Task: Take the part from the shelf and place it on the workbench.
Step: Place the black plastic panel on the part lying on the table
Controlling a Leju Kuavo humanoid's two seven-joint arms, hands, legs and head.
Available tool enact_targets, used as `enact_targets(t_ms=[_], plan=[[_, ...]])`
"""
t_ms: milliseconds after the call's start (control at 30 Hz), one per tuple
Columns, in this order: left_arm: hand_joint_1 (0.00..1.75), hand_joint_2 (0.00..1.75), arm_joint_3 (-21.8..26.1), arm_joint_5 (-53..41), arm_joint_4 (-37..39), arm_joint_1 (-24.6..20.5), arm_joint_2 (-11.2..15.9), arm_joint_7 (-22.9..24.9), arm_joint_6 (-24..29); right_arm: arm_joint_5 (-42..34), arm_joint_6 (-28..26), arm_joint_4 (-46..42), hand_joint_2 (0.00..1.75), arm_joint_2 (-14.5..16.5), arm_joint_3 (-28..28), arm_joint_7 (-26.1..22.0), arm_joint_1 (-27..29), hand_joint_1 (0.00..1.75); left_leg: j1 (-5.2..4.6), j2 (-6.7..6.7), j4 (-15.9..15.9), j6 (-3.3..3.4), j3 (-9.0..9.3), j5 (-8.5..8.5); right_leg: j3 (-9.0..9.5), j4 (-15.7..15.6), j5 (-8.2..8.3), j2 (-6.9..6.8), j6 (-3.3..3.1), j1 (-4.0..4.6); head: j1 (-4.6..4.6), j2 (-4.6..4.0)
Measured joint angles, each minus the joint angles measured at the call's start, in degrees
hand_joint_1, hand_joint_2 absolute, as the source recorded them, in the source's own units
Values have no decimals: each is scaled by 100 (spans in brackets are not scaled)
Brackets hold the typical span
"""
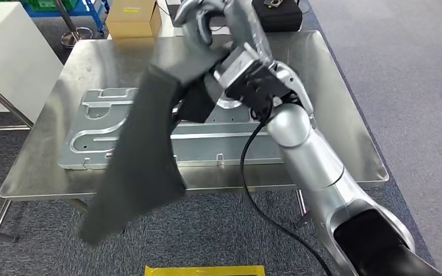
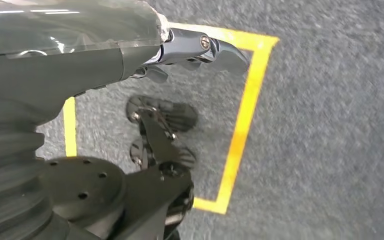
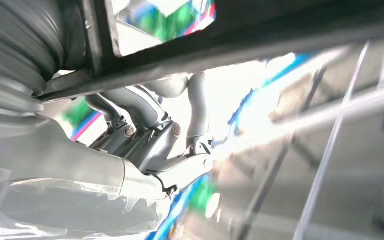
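Note:
A long, flat dark grey part (image 1: 144,149) hangs tilted over the near left side of the steel workbench (image 1: 345,115), its lower end reaching past the front edge. My right hand (image 1: 198,20) grips the part's upper end, high above the far middle of the bench. In the right wrist view the fingers (image 3: 150,135) curl up against the dark edge of the part (image 3: 280,30). My left hand (image 2: 200,47) hangs over the floor with its fingers stretched out and nothing in them.
A stamped silver metal plate (image 1: 98,126) lies on the bench under the part. A cardboard box (image 1: 133,18) and a black case (image 1: 276,14) sit beyond the far edge, a white cabinet (image 1: 6,57) at the left. Yellow tape (image 2: 245,110) marks the grey carpet.

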Motion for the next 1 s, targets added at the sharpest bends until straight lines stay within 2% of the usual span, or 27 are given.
enact_targets(t_ms=[67,100,133,167,233,267,333,400,467,500,567,600,633,667,733,767,800,867,933,1000], plan=[[0,175,-17,4,0,0,17,19,1,73,-116,365,175,-1,-248,-13,-286,171,23,21,762,-47,-391,-294,13,2,-13,-10,-20,0,-1,0],[0,175,-23,9,0,8,21,26,2,101,-135,515,175,-1,-344,-19,-375,171,35,29,1016,-65,-538,-336,22,4,-21,-10,-22,-1,-1,0],[0,175,-28,15,0,17,26,30,4,136,-160,638,175,-1,-411,-24,-432,171,48,36,1064,-80,-592,-262,35,8,-34,-7,-20,-4,-1,0],[0,175,-29,23,0,24,36,32,8,187,-199,743,175,-1,-457,-21,-479,171,62,43,882,-89,-540,-80,53,14,-51,-1,-10,-9,-1,0],[0,175,-31,50,0,30,61,30,14,306,-321,977,175,0,-540,-12,-595,171,84,65,151,-90,-245,359,87,36,-96,7,33,-12,-1,0],[0,175,-32,66,0,29,72,23,16,367,-395,1116,175,0,-593,-10,-668,171,80,72,-184,-74,-104,480,89,54,-115,9,60,-3,1,0],[0,175,-32,101,0,27,85,-3,17,495,-551,1445,175,0,-708,-31,-815,171,59,72,-465,-17,11,506,74,64,-125,4,118,19,3,0],[0,175,-32,138,0,25,92,-40,17,692,-722,1819,175,-1,-808,-61,-919,171,61,56,-505,57,21,506,69,62,-136,-6,179,21,4,0],[0,175,-32,181,0,28,97,-60,17,942,-919,2208,175,-2,-894,-78,-1006,171,74,48,-533,127,43,514,-8,253,-272,-6,232,5,8,0],[0,175,-32,197,0,28,101,-59,17,1073,-1026,2420,175,-7,-932,-88,-1057,171,76,47,-543,158,52,515,-134,516,-412,0,253,-3,8,0],[0,175,-32,229,0,26,111,-57,17,1284,-1210,2880,175,-23,-1000,-128,-1141,171,66,45,-541,199,57,504,-518,1259,-719,7,275,-8,7,0],[0,175,-32,243,0,27,117,-55,17,1366,-1271,3095,175,-34,-1028,-150,-1161,171,62,40,-540,209,64,498,-683,1548,-785,8,280,-11,8,0],[0,175,-32,255,0,30,121,-54,17,1458,-1315,3278,175,-46,-1048,-140,-1172,171,59,32,-538,215,72,491,-766,1656,-748,9,278,-13,8,0],[0,175,-33,262,0,33,124,-52,17,1591,-1355,3431,175,-62,-1059,-86,-1186,171,55,21,-535,216,83,483,-743,1542,-604,9,264,-13,9,0],[0,175,-35,280,0,37,123,-52,17,2112,-1458,3746,175,-103,-1028,167,-1281,171,41,0,-531,201,105,461,-458,828,-176,11,197,2,9,0],[0,175,-38,289,0,34,123,-55,14,2460,-1508,3917,175,-127,-980,326,-1359,171,22,-6,-522,185,106,448,-305,462,-27,10,162,18,8,0],[0,175,-43,296,0,32,125,-62,10,2845,-1540,4105,175,-147,-894,483,-1438,171,12,-7,-519,166,101,440,-201,216,53,10,136,35,6,0],[0,175,-55,306,0,29,130,-78,4,3555,-1490,4449,175,-189,-659,734,-1539,171,5,-6,-523,118,99,431,-138,72,53,11,111,67,4,0],[0,175,-66,330,0,32,142,-100,3,4118,-1296,4743,175,-235,-392,928,-1569,171,15,-2,-502,62,96,389,-102,21,63,4,72,47,5,0],[0,175,-71,365,0,31,163,-124,-8,4463,-1103,5001,175,-256,-115,1060,-1618,171,24,16,-181,8,-39,176,-65,-33,77,-8,21,9,2,0]])
